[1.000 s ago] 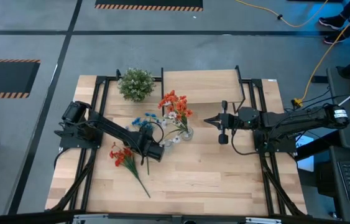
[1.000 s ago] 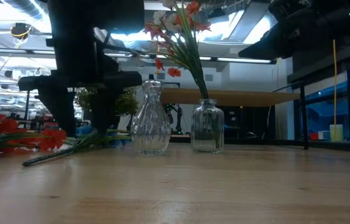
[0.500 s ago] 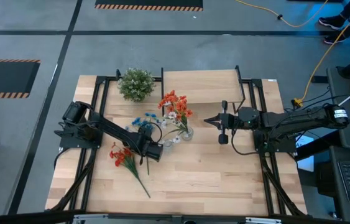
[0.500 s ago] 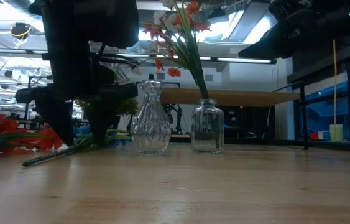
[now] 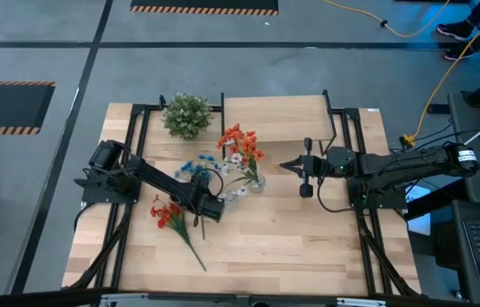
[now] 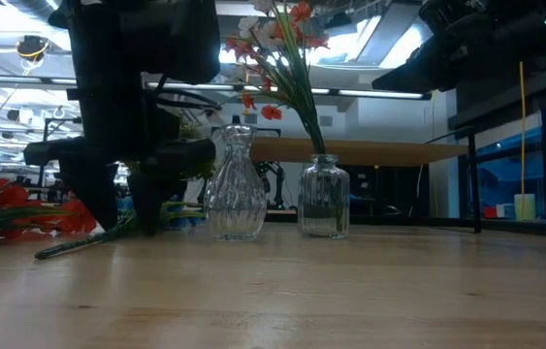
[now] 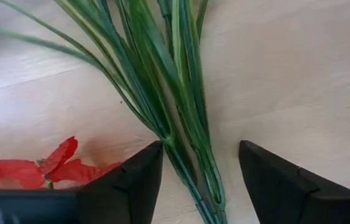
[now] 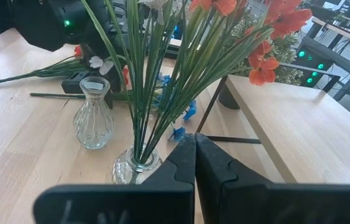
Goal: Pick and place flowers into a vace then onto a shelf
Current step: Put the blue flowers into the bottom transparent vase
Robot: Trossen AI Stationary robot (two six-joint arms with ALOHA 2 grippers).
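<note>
Barely a shift from the last look: in the low view the left gripper (image 6: pixel 125 194) has dropped a touch toward the table, while the right arm has not budged. From above, the left gripper (image 5: pixel 206 207) sits low over the tabletop (image 5: pixel 308 239), just beside the two vases, right at the stem ends of the loose flowers. Its wrist view shows the fingers (image 7: pixel 131 180) spread wide, a bundle of green stems (image 7: pixel 175 112) running down between them on the wood, not clamped, with red petals (image 7: pixel 56 158) off to one side. One red-orange spray (image 5: pixel 170 215) lies flat on the table with its stem trailing toward the front edge, and the blue spray (image 5: pixel 193 167) lies flat just behind the gripper. The small round vase (image 6: pixel 323 198) stands upright with a red-orange and white bunch (image 5: pixel 240 147) already in it, stems fanning up tall in the low view. The ribbed vase (image 5: pixel 230 194) stands empty right beside it. The right gripper (image 5: pixel 289 166) hangs pinched closed, near the filled vase, its fingers (image 8: pixel 193 158) pressed together in its own wrist view. The shelf (image 5: pixel 278 115) holds no vase, and the potted plant (image 5: pixel 187 114) sits by its left end.
</note>
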